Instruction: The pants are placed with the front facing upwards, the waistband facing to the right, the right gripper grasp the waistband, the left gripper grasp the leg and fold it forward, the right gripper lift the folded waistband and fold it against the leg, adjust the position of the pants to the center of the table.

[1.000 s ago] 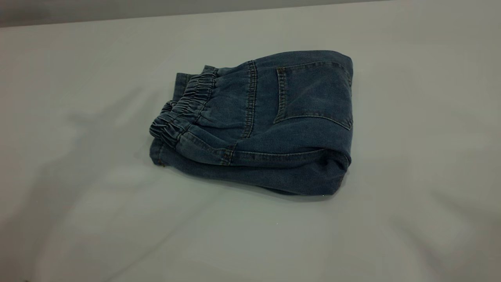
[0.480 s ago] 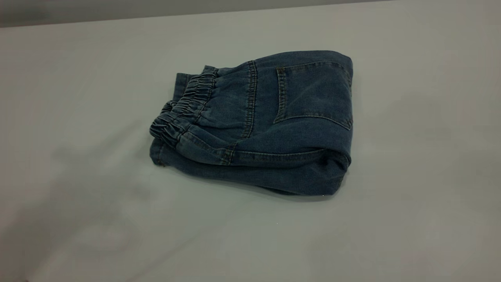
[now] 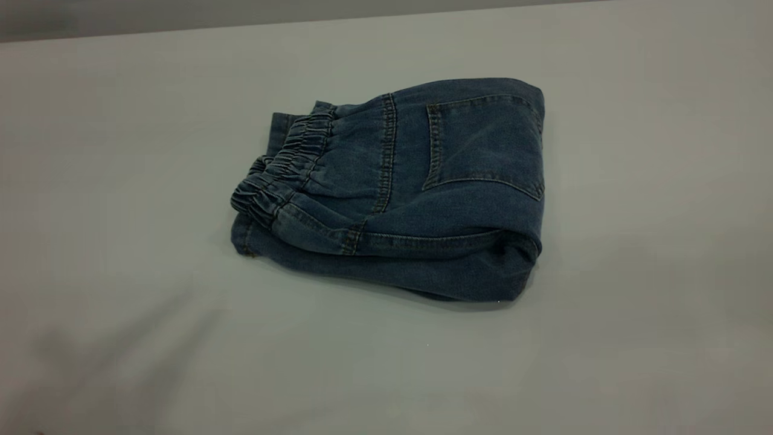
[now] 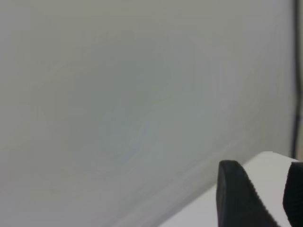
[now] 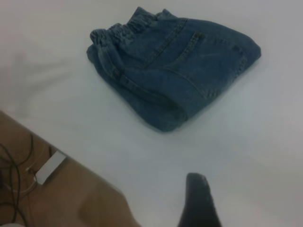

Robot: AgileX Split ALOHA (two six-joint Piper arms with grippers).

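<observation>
The left wrist view shows the left end effector (image 4: 269, 194) with two black ribbed fingertips (image 4: 236, 194) apart from each other and nothing between them, so it is released; pale blank surface fills the rest of that view. In the right wrist view only one dark fingertip (image 5: 199, 201) of the right end effector is seen, so I cannot tell if it is released or clenched. It hangs above the tabletop (image 5: 265, 142), well apart from the pants (image 5: 175, 71).

In the exterior view no end effector appears. The denim pants (image 3: 416, 199) lie folded on the white-grey tabletop (image 3: 634, 272), near its middle. The gathered waistband (image 3: 284, 169) is on top and points to the left of this view. A back pocket (image 3: 483, 145) faces up. The rounded fold edge is at the right.

Beyond the tabletop edge, the right wrist view shows brown floor (image 5: 57, 198) with a white box (image 5: 49, 166) and dark cables (image 5: 12, 175).
</observation>
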